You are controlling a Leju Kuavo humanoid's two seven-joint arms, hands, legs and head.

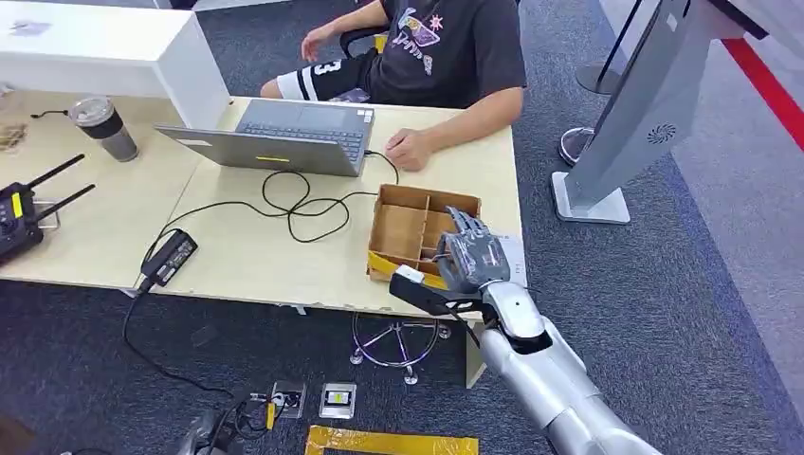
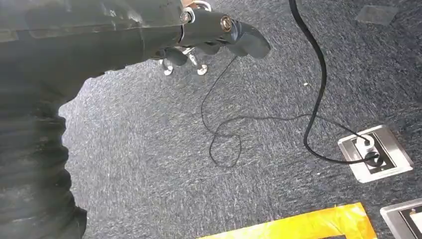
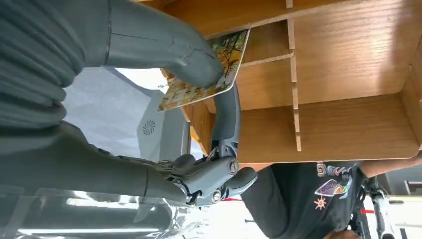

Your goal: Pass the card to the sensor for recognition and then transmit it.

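At lower centre-right of the head view, the robot's right hand point(image 1: 471, 254) reaches over the near right corner of a divided cardboard box point(image 1: 403, 223) on the table point(image 1: 237, 256). The right wrist view shows the hand point(image 3: 164, 64) pinching a colourful card point(image 3: 226, 50) between its thick thumb and a dark finger, the card lying over the box's point(image 3: 348, 74) wooden-looking dividers; the other fingers are curled beneath it. In the head view the card is hidden behind the hand. The silver right arm point(image 1: 550, 379) rises from the lower right corner of the frame. The left hand point(image 2: 209, 40) appears at the top of the left wrist view, hanging over blue-grey carpet point(image 2: 149, 149) with its fingers open and nothing in them. Beyond the box, at upper centre of the head view, a person point(image 1: 446, 57) in a dark printed shirt sits at the table with one hand resting beside an open laptop point(image 1: 284, 137). A black cable point(image 1: 294, 204) loops across the tabletop to a power brick point(image 1: 169, 256) at the near edge. A lidded cup point(image 1: 102, 126) stands at upper left, and a black radio with antennas point(image 1: 24, 213) sits at far left. A grey slanted stand point(image 1: 635, 114) occupies the upper right on the carpet. Floor sockets point(image 1: 313, 398) and a strip of yellow tape point(image 1: 389, 443) lie at bottom centre.
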